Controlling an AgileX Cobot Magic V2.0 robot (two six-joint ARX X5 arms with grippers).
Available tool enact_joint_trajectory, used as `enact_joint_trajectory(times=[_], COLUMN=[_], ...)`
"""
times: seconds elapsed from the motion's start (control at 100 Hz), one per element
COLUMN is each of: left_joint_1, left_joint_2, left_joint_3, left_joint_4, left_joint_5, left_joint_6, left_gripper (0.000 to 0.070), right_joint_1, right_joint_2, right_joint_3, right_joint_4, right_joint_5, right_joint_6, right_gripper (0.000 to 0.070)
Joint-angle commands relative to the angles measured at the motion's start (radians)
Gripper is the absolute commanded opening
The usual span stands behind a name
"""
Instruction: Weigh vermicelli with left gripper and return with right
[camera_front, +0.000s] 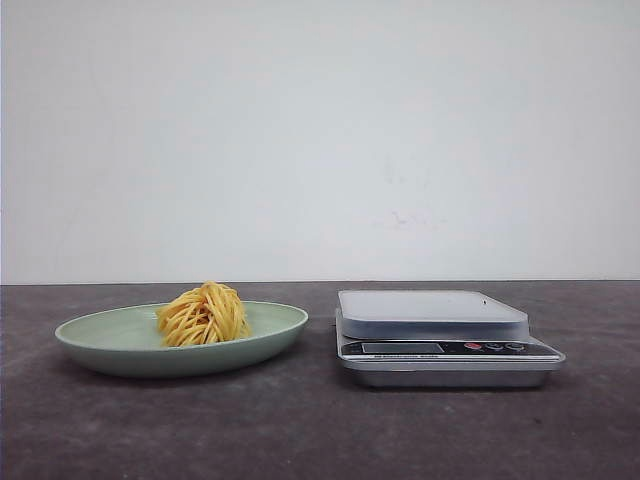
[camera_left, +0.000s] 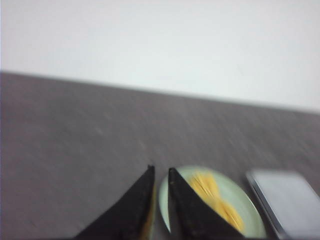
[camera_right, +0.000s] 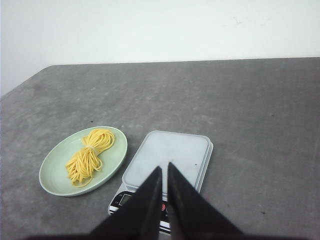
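You have the vermicelli (camera_front: 204, 315) as a yellow coiled bundle lying in the pale green plate (camera_front: 110, 333), at about nine o'clock from the grey scale (camera_front: 432, 311), whose flat platform is bare, plate and scale just apart.

Setting: bare test bench — lab-like, not a lived-in kitchen.
Backdrop: plain white wall (camera_front: 320, 140), faintly smudged.
Surface: dark grey counter (camera_front: 300, 430).
Props: one digital scale (camera_front: 445, 340), one green plate (camera_front: 120, 345) — staged side by side.
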Motion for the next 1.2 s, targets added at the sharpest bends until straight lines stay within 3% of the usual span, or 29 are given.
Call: enact_joint_trajectory(times=[0.0, 0.06, 0.18, 0.37, 0.68, 0.83, 1.19], left_joint_1=[0.072, 0.149, 0.280, 0.401, 0.428, 0.430, 0.430], left_joint_2=[-0.012, -0.028, -0.079, -0.177, -0.222, -0.222, -0.221], left_joint_3=[-0.040, -0.105, -0.274, -0.558, -0.746, -0.823, -0.825], left_joint_4=[0.065, 0.140, 0.286, 0.488, 0.537, 0.628, 0.576], left_joint_5=[0.004, 0.036, 0.180, 0.314, 0.319, 0.325, 0.346], left_joint_6=[0.058, 0.082, 0.136, 0.172, 0.176, 0.175, 0.191], left_gripper=[0.0012, 0.0012, 0.0012, 0.0012, 0.0012, 0.0012, 0.0012], right_joint_1=[0.005, 0.005, 0.005, 0.005, 0.005, 0.005, 0.005], right_joint_2=[0.000, 0.000, 0.000, 0.000, 0.000, 0.000, 0.000], right_joint_3=[0.011, 0.011, 0.011, 0.011, 0.011, 0.011, 0.011], right_joint_4=[0.011, 0.011, 0.011, 0.011, 0.012, 0.012, 0.012], right_joint_5=[0.000, 0.000, 0.000, 0.000, 0.000, 0.000, 0.000], right_joint_6=[0.010, 0.010, 0.010, 0.010, 0.010, 0.010, 0.010], right_gripper=[0.0009, 0.0009, 0.0009, 0.0009, 0.0009, 0.0009, 0.0009])
